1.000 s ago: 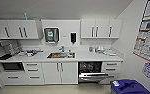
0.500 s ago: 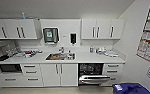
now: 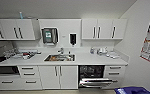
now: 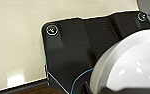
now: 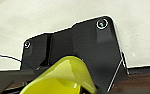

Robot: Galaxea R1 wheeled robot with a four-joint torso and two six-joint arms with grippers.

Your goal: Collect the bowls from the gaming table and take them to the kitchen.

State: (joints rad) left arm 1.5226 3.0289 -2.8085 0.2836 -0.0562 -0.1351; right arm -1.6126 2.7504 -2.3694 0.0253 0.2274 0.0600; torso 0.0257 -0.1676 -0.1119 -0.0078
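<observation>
The kitchen [image 3: 66,60] looms nearer than before; white bowl [image 4: 131,67] and yellow-green bowl [image 5: 63,77] sit close by each wrist, jaws' state unclear.

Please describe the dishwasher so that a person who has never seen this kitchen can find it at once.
Look at the row of white lower cabinets under the countertop. Right of the steel sink is the dishwasher: the one dark opening, its door tipped partly open.
</observation>
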